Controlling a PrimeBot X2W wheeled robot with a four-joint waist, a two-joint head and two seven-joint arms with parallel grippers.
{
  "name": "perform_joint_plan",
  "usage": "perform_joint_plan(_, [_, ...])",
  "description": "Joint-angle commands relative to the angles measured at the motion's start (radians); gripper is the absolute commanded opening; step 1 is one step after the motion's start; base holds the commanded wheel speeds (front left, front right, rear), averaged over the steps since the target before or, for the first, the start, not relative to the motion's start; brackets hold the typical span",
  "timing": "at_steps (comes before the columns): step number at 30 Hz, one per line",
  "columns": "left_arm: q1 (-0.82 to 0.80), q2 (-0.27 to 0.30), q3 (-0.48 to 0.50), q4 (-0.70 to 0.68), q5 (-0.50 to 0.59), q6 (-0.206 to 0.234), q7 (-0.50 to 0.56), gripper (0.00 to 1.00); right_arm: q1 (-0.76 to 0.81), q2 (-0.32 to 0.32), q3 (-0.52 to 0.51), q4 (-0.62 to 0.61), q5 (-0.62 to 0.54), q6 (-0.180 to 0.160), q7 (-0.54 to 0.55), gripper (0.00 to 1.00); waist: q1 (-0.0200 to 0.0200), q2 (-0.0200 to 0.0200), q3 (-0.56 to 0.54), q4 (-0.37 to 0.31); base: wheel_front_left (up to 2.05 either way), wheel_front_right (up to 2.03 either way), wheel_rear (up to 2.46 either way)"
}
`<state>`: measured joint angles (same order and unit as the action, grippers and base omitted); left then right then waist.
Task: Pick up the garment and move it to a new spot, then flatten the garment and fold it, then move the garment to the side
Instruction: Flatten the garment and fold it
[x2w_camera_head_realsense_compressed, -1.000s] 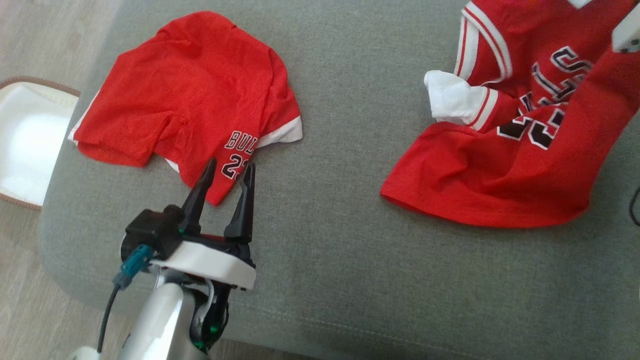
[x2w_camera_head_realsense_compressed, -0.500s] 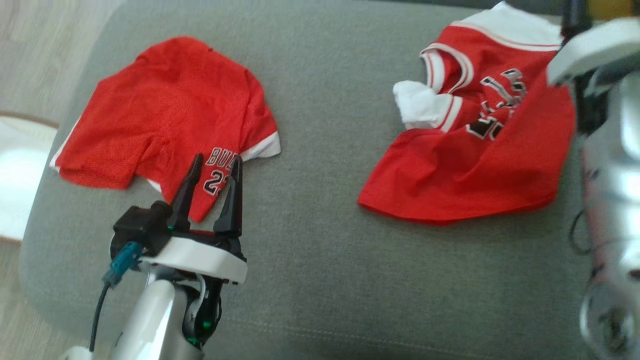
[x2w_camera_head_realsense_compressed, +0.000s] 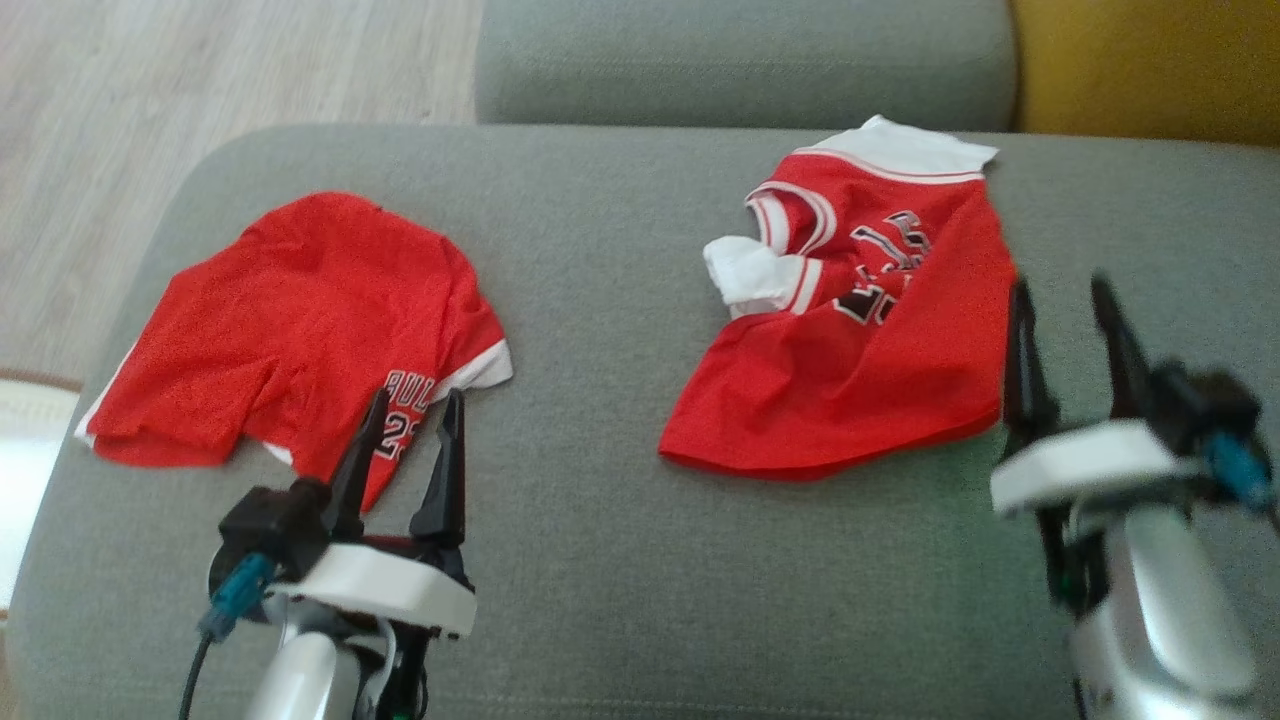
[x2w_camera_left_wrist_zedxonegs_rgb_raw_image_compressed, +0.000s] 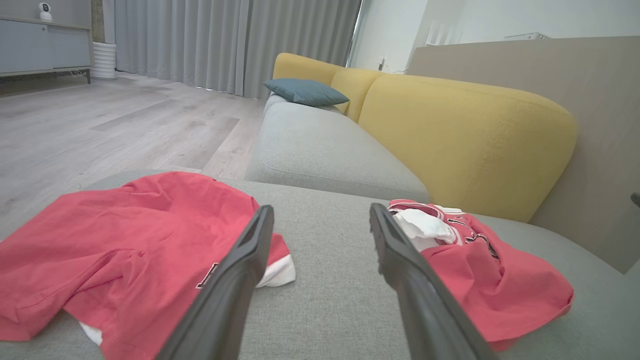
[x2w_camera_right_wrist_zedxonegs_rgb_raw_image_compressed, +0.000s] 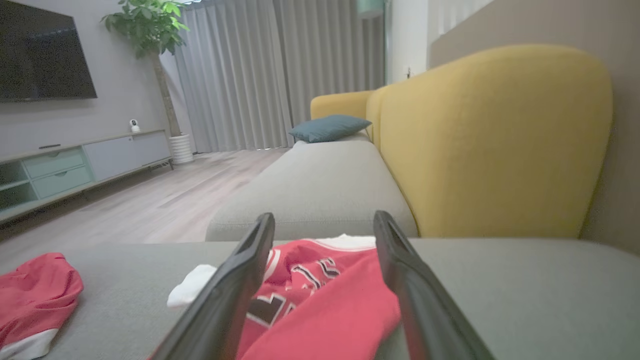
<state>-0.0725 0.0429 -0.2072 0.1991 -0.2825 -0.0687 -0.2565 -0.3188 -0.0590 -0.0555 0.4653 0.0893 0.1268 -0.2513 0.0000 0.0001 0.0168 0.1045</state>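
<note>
Grippers stand wide and empty over a grey sofa seat (x2w_camera_head_realsense_compressed: 600, 560) as a folding job waits on its next stage. The left gripper (x2w_camera_head_realsense_compressed: 418, 400) hangs with its two dark fingers spread at the near hem of a pair of red shorts (x2w_camera_head_realsense_compressed: 290, 330); the tips are clear of the cloth. The right gripper (x2w_camera_head_realsense_compressed: 1060, 290), jaws equally far apart and holding nothing, sits just right of a red jersey (x2w_camera_head_realsense_compressed: 860, 380), its left finger at the garment's right edge.

Judging by that placing, the jersey is the garment in hand, lying loose on the right half of the seat, well apart from the shorts on the left. It looks set down but not yet flattened. The next move probably calls for the right arm alone: its gripper to take the jersey's near hem and draw the cloth outward until the creases go, before any fold is made.

The jersey lies rumpled, with the black-and-white lettering on its chest buckled. A white-trimmed armhole stands up in loops, and a wad of white fabric is bunched at its left side. Its near hem lies in a smooth curve on the cushion, and a white band marks its far end, toward the yellow backrest (x2w_camera_head_realsense_compressed: 1140, 70).
</note>
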Motion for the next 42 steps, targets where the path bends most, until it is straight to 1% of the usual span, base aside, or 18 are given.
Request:
perform_joint_plan(1, [-0.022,0.007,0.044,-0.032,0.009,0.007,-0.005,1.00,0.007,0.008,0.030,-0.049,0.034,0.004,-0.010,1.00,0.0000,-0.0001,-0.022,-0.020,0.00,0.00,0.00])
perform_joint_plan(5, [0.003,0.007,0.053,-0.042,0.008,0.009,-0.005,1.00,0.132,0.008,0.048,-0.096,0.100,0.004,-0.010,1.00,0.0000,-0.0001,-0.035,-0.035,0.00,0.00,0.00])
perform_joint_plan(8, [0.014,0.007,0.055,-0.046,0.007,0.008,-0.005,1.00,0.179,0.009,0.044,-0.109,0.117,0.004,-0.010,1.00,0.0000,-0.0001,-0.034,-0.042,0.00,0.00,0.00])
perform_joint_plan(13, [0.015,0.007,0.054,-0.048,0.009,0.004,-0.005,1.00,0.196,0.009,0.046,-0.116,0.114,0.004,-0.010,1.00,0.0000,-0.0001,-0.028,-0.044,0.00,0.00,0.00])
perform_joint_plan(18, [0.011,0.007,0.052,-0.049,0.010,0.003,-0.005,1.00,0.196,0.009,0.074,-0.085,0.137,0.004,-0.010,1.00,0.0000,-0.0001,-0.016,-0.039,0.00,0.00,0.00])
perform_joint_plan(24, [-0.009,0.007,0.042,-0.049,0.010,0.000,-0.005,1.00,0.160,0.009,0.174,0.019,0.254,0.004,0.025,1.00,0.0000,-0.0001,0.023,-0.021,0.00,0.00,0.00])
perform_joint_plan(26, [-0.018,0.007,0.035,-0.047,0.012,-0.001,-0.005,1.00,0.137,0.009,0.206,0.059,0.311,0.004,0.043,1.00,0.0000,-0.0001,0.037,-0.010,0.00,0.00,0.00])
perform_joint_plan(33, [-0.045,0.007,0.015,-0.037,0.017,-0.002,-0.005,1.00,0.038,0.009,0.286,0.210,0.493,0.004,0.068,1.00,0.0000,-0.0001,0.079,0.045,0.00,0.00,0.00])
perform_joint_plan(34, [-0.049,0.007,0.013,-0.035,0.016,-0.002,-0.005,1.00,0.009,0.009,0.299,0.262,0.531,0.004,0.072,1.00,0.0000,-0.0001,0.087,0.062,0.00,0.00,0.00])
perform_joint_plan(42, [-0.059,0.007,0.007,-0.034,0.008,0.000,-0.005,1.00,-0.102,0.009,0.358,0.472,0.636,0.004,0.078,1.00,0.0000,-0.0001,0.107,0.108,0.00,0.00,0.00])
